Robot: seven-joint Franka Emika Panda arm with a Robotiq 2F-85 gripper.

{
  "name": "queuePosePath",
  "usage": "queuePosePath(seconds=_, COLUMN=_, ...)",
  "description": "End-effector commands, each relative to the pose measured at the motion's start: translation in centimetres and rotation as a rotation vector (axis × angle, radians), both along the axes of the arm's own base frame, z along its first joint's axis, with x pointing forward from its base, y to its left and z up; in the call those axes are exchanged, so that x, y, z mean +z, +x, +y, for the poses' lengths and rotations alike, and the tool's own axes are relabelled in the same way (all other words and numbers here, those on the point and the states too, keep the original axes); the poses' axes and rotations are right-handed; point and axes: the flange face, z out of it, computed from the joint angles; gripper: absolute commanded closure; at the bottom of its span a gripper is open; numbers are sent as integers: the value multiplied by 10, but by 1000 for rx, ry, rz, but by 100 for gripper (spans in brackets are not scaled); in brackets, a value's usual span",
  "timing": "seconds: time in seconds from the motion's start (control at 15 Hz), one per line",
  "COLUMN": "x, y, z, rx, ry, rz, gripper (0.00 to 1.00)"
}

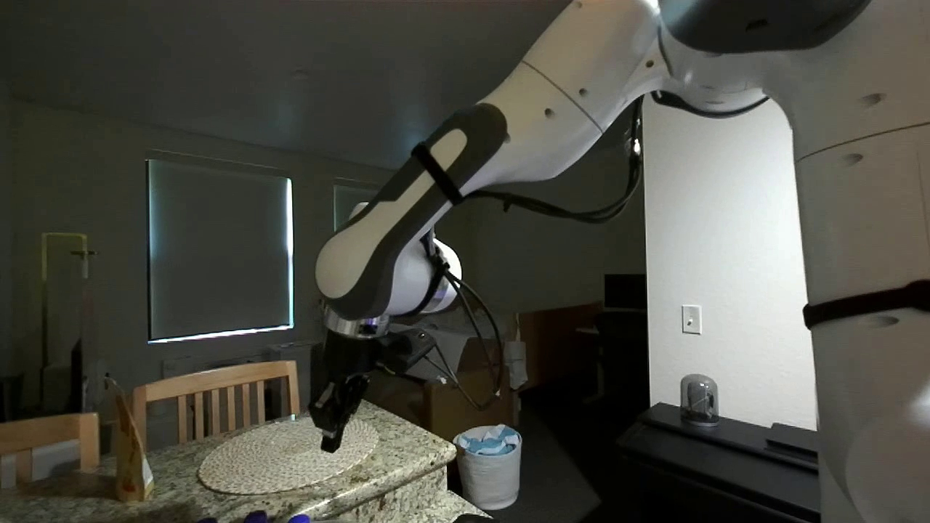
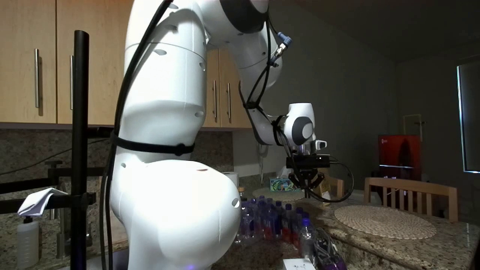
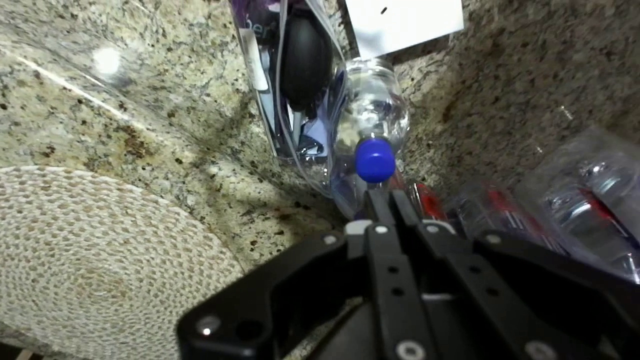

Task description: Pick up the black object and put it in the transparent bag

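Observation:
A black rounded lump [image 3: 305,60] lies among other items inside an open clear plastic bag [image 3: 312,165] with purple print, on the counter in the wrist view. The bag also shows in an exterior view [image 2: 330,247], where I cannot make out the lump clearly. A different, bluish-white plastic bag [image 1: 490,441] lines a round white bin [image 1: 488,472] beyond the counter. My gripper [image 3: 392,195] is shut, with nothing visible between its tips. It points down above the counter, beside the clear bag; it shows in both exterior views [image 1: 331,441] [image 2: 307,194].
A bottle with a blue cap [image 3: 375,160] stands against the clear bag, just ahead of my fingertips. Several more bottles [image 2: 270,221] stand close by. A white box [image 3: 405,22] lies near the bag. A round beige mat [image 3: 100,270] lies beyond a counter step.

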Motion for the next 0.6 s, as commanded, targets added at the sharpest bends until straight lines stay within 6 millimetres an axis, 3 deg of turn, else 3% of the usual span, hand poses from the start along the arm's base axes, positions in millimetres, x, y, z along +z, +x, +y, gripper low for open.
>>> queuePosePath(seconds=0.0, x=18, y=-33, z=-3, rx=29, ry=9, rz=-81, gripper=92)
queuePosePath(seconds=0.07, x=34, y=-52, z=-11, rx=16, ry=20, rz=-102, gripper=88)
queuePosePath(seconds=0.13, x=43, y=-62, z=-11, rx=-15, ry=39, rz=-122, gripper=64)
queuePosePath(seconds=0.27, x=62, y=-80, z=-6, rx=-75, ry=75, rz=-151, gripper=60)
queuePosePath(seconds=0.53, x=98, y=-113, z=14, rx=-220, ry=149, rz=-201, gripper=37)
